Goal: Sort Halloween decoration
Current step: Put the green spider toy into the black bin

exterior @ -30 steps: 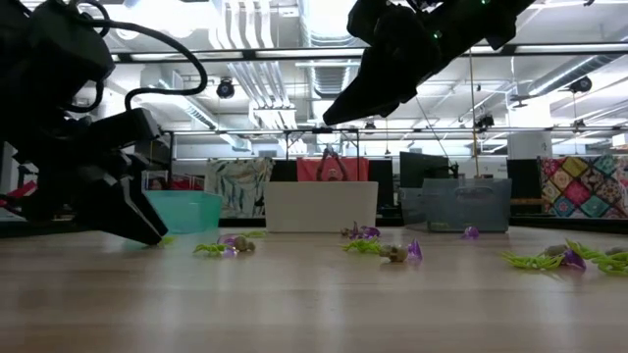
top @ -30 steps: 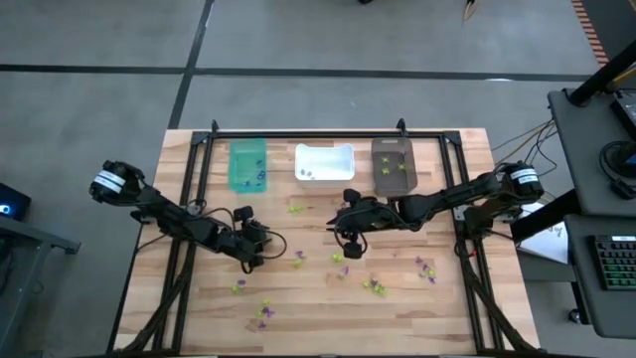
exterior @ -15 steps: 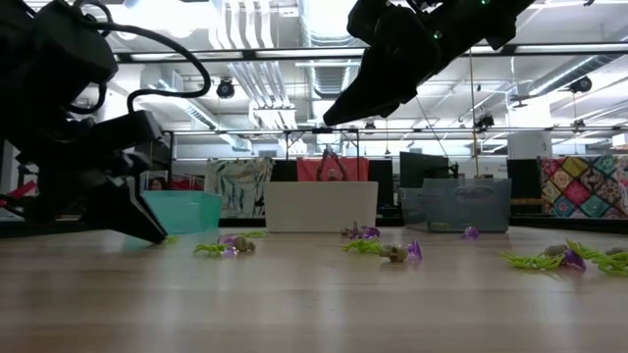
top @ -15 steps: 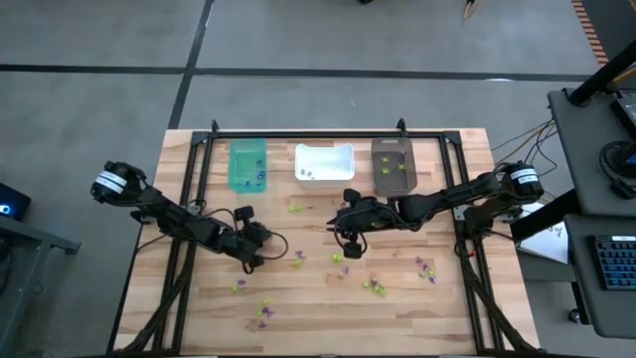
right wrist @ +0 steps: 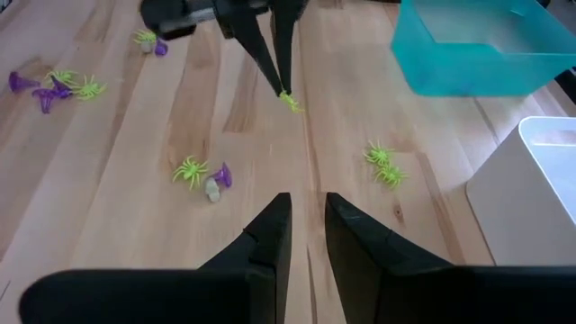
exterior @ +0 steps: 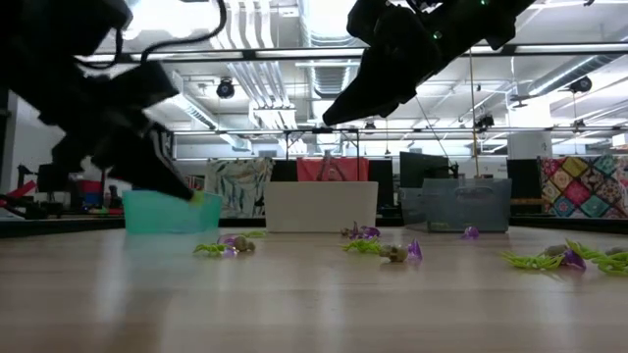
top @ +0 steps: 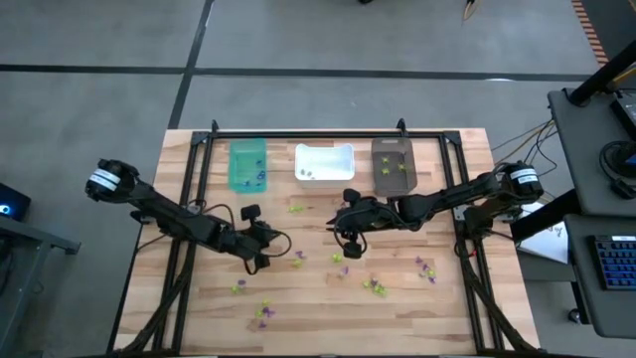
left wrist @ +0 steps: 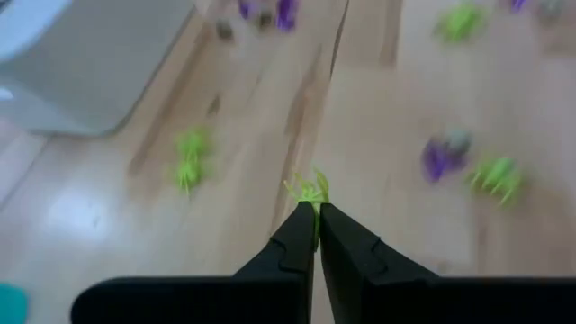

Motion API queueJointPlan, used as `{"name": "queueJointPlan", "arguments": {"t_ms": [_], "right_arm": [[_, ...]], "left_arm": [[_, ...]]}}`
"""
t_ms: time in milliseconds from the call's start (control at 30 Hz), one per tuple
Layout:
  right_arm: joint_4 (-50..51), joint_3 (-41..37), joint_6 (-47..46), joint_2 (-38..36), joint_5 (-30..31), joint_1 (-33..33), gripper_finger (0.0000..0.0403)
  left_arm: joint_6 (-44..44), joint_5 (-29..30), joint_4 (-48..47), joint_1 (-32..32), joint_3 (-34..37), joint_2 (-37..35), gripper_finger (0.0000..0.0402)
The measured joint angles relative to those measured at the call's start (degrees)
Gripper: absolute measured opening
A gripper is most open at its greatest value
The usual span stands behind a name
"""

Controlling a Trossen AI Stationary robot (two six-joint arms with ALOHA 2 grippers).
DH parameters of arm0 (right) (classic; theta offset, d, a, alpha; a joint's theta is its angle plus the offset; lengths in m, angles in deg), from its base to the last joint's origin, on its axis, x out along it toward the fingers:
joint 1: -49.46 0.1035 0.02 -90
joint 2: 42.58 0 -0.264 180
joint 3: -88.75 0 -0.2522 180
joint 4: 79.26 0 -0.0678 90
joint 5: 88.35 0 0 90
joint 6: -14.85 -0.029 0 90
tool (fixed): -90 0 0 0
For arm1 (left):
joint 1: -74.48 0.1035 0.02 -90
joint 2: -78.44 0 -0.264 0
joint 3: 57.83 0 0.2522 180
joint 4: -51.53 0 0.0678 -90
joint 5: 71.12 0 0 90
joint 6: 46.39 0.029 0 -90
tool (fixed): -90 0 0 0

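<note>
Green spider (left wrist: 309, 190): pinched in the closed left gripper (left wrist: 316, 213), lifted off the tabletop (top: 318, 298) mid-left. Step: carry to bin. Next: reach across to the right gripper and hand the spider over. Right gripper (right wrist: 307, 214): hovering centre, jaws narrowly parted, empty.

Open-plan lab hall: exposed ceiling ducts (exterior: 294, 29), taped concrete floor (top: 298, 89), keyboard desk (top: 611, 268)
</note>
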Motion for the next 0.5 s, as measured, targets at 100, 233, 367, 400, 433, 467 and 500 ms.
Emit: {"name": "queueJointPlan", "arguments": {"t_ms": [100, 233, 367, 400, 433, 467, 500], "right_arm": [[-1.39, -0.01, 1.29, 1.48, 0.01, 0.0, 0.0061], [-8.37, -0.02, 3.36, 4.74, -0.04, 0.0, 0.0067], [-13.26, 0.29, 5.33, 7.42, -0.13, -0.11, 0.0098], [-13.43, 0.6, 5.53, 7.82, -0.18, -0.11, 0.0108], [-13.5, 1.12, 5.9, 8.3, -0.14, -0.11, 0.0118], [-13.71, 1.79, 6.4, 8.64, -0.17, -0.11, 0.0128], [-13.96, 2.4, 6.85, 8.98, -0.16, -0.11, 0.0138]], "left_arm": [[0.17, 0.0, 0.48, 0.0, -1.39, -1.95, 0.0], [1.41, 0.0, 2.15, -0.04, -3.77, -2.78, 0.0], [2.72, -0.04, 3.15, -0.04, -6.79, -1.66, 0.0], [2.94, -0.04, 3.1, -0.04, -7.44, -1.25, 0.0], [3.09, -0.04, 3.04, -0.04, -8.09, -0.72, 0.0], [3.15, -0.06, 3.06, -0.04, -8.77, -0.28, 0.0], [3.24, -0.07, 3.06, -0.04, -9.44, 0.23, 0.0]]}}
